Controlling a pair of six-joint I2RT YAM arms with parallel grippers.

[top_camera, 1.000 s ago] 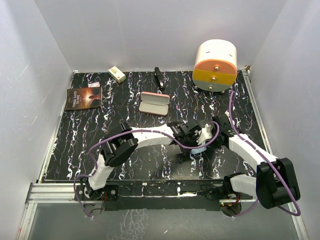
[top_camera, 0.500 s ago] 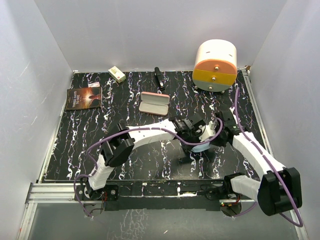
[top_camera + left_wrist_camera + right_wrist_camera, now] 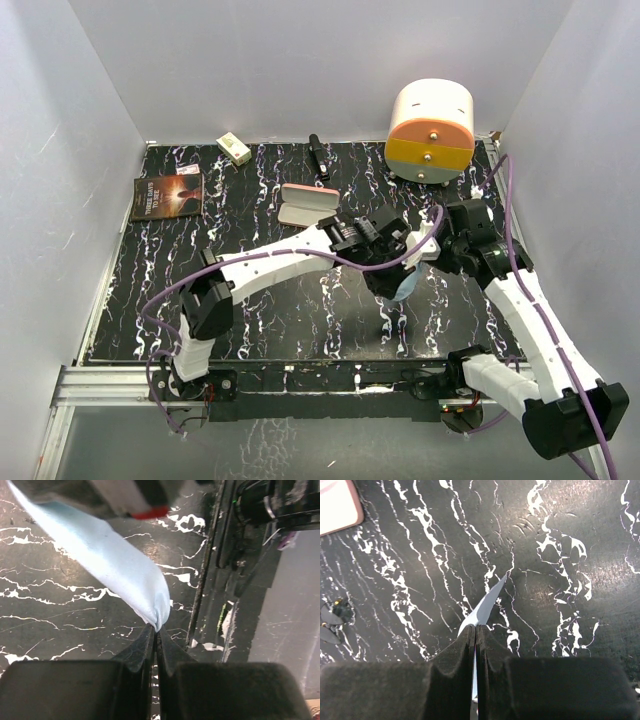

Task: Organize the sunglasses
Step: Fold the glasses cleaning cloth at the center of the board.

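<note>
A light blue cloth (image 3: 115, 565) hangs stretched between both grippers above the table. My left gripper (image 3: 156, 630) is shut on one bunched corner of it. My right gripper (image 3: 475, 627) is shut on a thin edge of the cloth (image 3: 487, 605). From above, the cloth (image 3: 405, 286) shows between the two wrists near the table's middle. The sunglasses (image 3: 332, 621), dark-framed with a yellow glint, lie on the table at the left edge of the right wrist view, apart from both grippers. The pink case (image 3: 306, 206) lies open behind them.
A round white, orange and yellow drawer box (image 3: 430, 132) stands at the back right. A book (image 3: 167, 195) lies at the left, a small box (image 3: 234, 149) and a black object (image 3: 317, 156) at the back. White walls enclose the black marbled table (image 3: 150, 290).
Both arms have risen and moved toward the back right with the cloth held between them. The cloth has come up off the table.
</note>
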